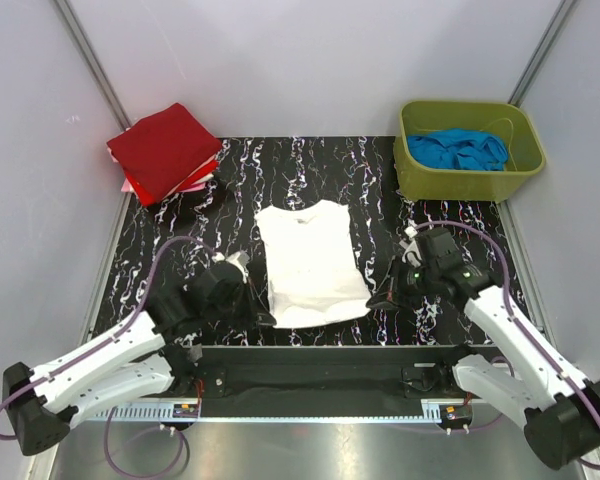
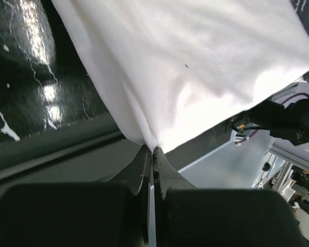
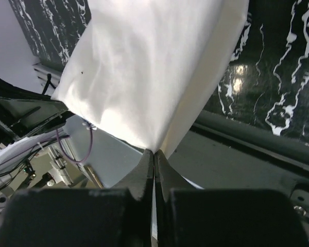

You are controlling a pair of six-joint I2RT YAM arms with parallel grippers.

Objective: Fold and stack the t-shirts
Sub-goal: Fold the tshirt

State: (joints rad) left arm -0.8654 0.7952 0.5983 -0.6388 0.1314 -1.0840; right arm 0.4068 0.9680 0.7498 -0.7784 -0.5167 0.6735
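Note:
A white t-shirt (image 1: 310,262) lies partly folded, sleeves tucked in, in the middle of the black marbled table, collar toward the back. My left gripper (image 1: 263,318) is at its near left corner; in the left wrist view the left gripper (image 2: 153,150) is shut on that corner of the white cloth (image 2: 195,67). My right gripper (image 1: 378,298) is at the near right corner; in the right wrist view the right gripper (image 3: 154,152) pinches the hem of the white cloth (image 3: 149,67). Both corners are lifted a little. A folded red t-shirt (image 1: 165,150) tops a stack at the back left, with a pink edge (image 1: 130,185) under it.
An olive-green bin (image 1: 520,170) holding blue cloth (image 1: 465,150) stands at the back right. Grey walls close in the table on three sides. A black rail (image 1: 320,370) runs along the near edge between the arm bases.

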